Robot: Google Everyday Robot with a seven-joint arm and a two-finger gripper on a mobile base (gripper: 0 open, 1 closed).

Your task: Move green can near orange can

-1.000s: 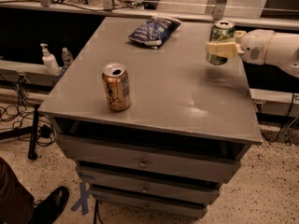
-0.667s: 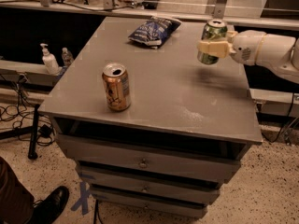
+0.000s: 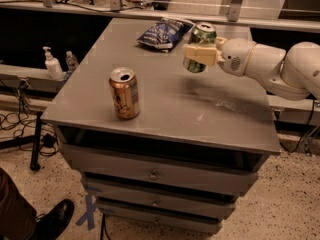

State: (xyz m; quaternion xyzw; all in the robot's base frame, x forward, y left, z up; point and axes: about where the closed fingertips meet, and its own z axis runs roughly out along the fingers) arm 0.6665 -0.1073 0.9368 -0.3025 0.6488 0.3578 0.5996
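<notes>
Green can (image 3: pixel 202 34) aloft, gripped firmly by the gripper (image 3: pixel 200 54).
It has travelled left above the table (image 3: pixel 225 119) toward the orange can (image 3: pixel 124 93), but remains well apart.

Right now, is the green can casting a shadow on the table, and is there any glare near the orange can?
Camera view: the gripper holds the green can above the grey table, and a soft dark shadow lies under it; a pale sheen shows picture-right of that shadow; the surface around the orange can looks evenly lit, without glare.
</notes>
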